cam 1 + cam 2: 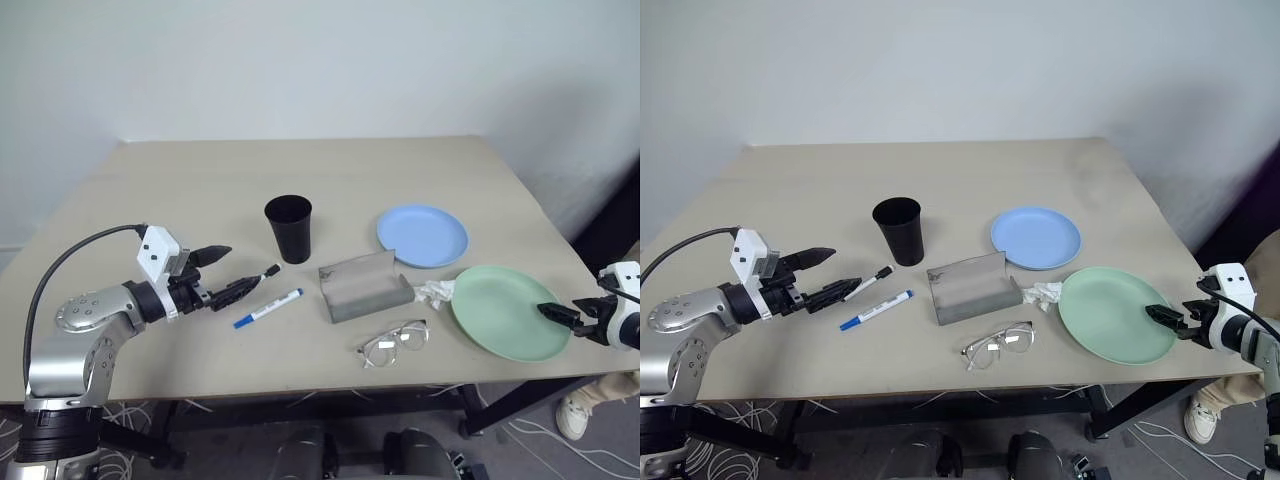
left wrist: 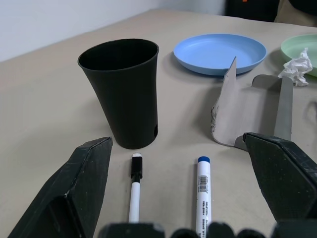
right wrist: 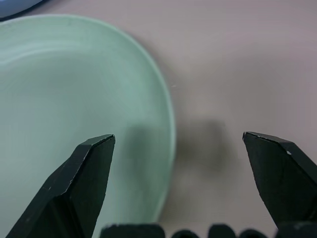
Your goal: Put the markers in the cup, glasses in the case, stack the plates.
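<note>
1. Markers first: the black-capped marker [image 1: 262, 275] and the blue-capped marker [image 1: 268, 308] both lie flat on the bench [image 1: 200, 180], side by side just in front of the black cup [image 1: 288, 228]. From where I stand the cup's mouth looks dark and I see nothing standing in it, so this part is not done.
2. Glasses [image 1: 394, 341] rest on the bench near its front edge, just beside the grey case [image 1: 363, 287], which lies open. They are outside it, so that is left too.
3. Plates sit apart: the light blue plate [image 1: 422, 235] lies behind the mint green plate [image 1: 511, 311], with a crumpled tissue [image 1: 434, 291] by the green one's rim. No stack yet.
4. Left tool [image 1: 228, 273] hovers by the markers, fingers apart and empty, the two pens lying between them in the wrist view.
5. Right tool [image 1: 558, 313] is spread wide and empty over the green plate's outer rim.
6. My reading: nothing is finished, and all three jobs remain.
</note>
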Robot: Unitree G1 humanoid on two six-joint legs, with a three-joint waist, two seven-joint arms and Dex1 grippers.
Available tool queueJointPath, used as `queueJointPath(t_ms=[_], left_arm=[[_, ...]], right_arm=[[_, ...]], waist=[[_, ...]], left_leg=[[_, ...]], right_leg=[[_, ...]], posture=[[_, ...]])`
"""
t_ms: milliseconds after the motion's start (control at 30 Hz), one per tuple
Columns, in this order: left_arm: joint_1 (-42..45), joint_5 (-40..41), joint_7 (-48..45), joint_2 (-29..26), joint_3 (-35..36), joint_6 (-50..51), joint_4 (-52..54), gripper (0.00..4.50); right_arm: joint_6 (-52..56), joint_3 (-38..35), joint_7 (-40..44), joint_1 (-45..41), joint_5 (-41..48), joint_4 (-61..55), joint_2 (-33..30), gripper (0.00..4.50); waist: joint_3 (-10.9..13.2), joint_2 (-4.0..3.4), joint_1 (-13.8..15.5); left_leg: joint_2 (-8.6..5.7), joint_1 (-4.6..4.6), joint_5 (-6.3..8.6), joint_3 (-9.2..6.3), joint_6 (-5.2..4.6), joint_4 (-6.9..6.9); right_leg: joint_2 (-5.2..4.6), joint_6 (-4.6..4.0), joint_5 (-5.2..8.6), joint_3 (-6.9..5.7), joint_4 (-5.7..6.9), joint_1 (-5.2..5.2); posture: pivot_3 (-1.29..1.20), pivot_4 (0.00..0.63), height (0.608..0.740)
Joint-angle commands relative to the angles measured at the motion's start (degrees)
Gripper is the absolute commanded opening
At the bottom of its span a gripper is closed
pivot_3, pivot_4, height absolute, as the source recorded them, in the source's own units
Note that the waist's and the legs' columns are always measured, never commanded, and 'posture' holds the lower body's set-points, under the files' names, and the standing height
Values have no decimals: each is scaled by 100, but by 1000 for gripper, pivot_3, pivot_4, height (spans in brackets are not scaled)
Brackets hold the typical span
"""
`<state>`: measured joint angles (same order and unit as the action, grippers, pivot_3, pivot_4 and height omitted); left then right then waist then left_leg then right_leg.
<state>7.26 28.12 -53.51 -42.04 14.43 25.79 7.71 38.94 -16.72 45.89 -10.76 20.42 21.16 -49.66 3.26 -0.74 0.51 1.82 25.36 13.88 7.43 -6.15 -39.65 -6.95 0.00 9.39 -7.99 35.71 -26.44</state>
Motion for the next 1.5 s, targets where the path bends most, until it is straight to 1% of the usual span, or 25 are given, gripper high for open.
queueJointPath(t_ms=[33, 100, 200, 233, 433, 533, 700, 933, 1133, 1233, 1367, 1500], left_arm=[[26, 72, -29, -6, 47, -73, 85, 4500], [-24, 71, -1, 20, 61, -73, 109, 4500], [-83, 61, 53, 69, 54, -71, 152, 4500], [-85, 57, 65, 80, 49, -71, 157, 4500], [-26, 23, 132, 138, 24, -103, 111, 4500], [17, 4, 164, 172, -6, -122, 89, 4500], [189, -62, 195, 250, -122, -186, -38, 4500], [399, -101, 154, 244, -227, -295, -274, 4500], [471, -88, 158, 253, -261, -332, -307, 4500], [483, -82, 174, 226, -209, -342, -312, 4500], [454, -72, 215, 217, -171, -325, -262, 4500], [417, -61, 272, 207, -116, -319, -229, 4500]], right_arm=[[253, -196, -95, 32, 169, -548, 20, 4084], [352, -220, -154, 46, 193, -637, 60, 3535], [464, -236, -232, -19, 244, -677, 132, 2501], [494, -237, -261, -47, 255, -683, 154, 2031], [592, -258, -453, -227, 260, -559, 238, 37], [681, -239, -471, -263, 263, -589, 197, 7], [641, -391, -614, -630, 255, -471, 100, 7], [491, -585, -559, -1228, 253, -404, -350, 7], [200, -586, -636, -1714, 203, -173, -333, 7], [162, -339, -918, -2075, 84, -106, -46, 7], [78, -228, -1543, -2612, -135, 316, 458, 7], [-158, -62, -2274, -3331, -368, 1093, 1206, 7]], waist=[[0, 0, -1], [-1, -2, -1], [-1, -2, 0], [-1, -2, 0], [-1, -2, -1], [-1, -1, -1], [0, -3, -1], [1, -10, 0], [1, -10, -1], [0, -11, -31], [0, -10, -53], [0, -12, -62]], left_leg=[[0, 0, 0, -1, 0, 0], [0, 0, 0, 0, 0, 0], [0, 0, 0, 0, 0, 0], [0, 0, 0, 0, 0, 0], [4, -1, 0, -1, 0, 0], [4, -5, 0, 0, 0, 0], [4, -4, 0, 2, -1, -1], [3, -3, 0, 3, -1, -1], [3, -3, 2, 3, 2, 1], [4, -4, 1, 6, 1, 0], [15, -5, 0, 14, 1, -3], [15, -3, -3, 18, 5, -4]], right_leg=[[0, 0, 0, 0, 0, 0], [0, 0, 0, 0, 0, 0], [-1, 0, 0, 0, -1, 0], [-1, 0, 0, 0, -1, 0], [0, 0, 0, -3, 0, -1], [2, 0, 0, -4, 0, 2], [0, 0, 0, -3, 0, 2], [-1, 0, 0, -3, 0, -2], [1, 0, 0, -6, 0, 0], [0, 0, 0, -4, 2, 1], [0, -1, -1, -12, 3, 4], [1, -14, -9, -9, 6, -3]], posture=[[0, 0, 704], [0, 0, 704], [0, 0, 704], [0, 0, 704], [0, 0, 704], [0, 0, 704], [0, 0, 704], [0, 0, 704], [0, 0, 704], [0, 0, 704], [0, 0, 704], [0, 0, 704]])
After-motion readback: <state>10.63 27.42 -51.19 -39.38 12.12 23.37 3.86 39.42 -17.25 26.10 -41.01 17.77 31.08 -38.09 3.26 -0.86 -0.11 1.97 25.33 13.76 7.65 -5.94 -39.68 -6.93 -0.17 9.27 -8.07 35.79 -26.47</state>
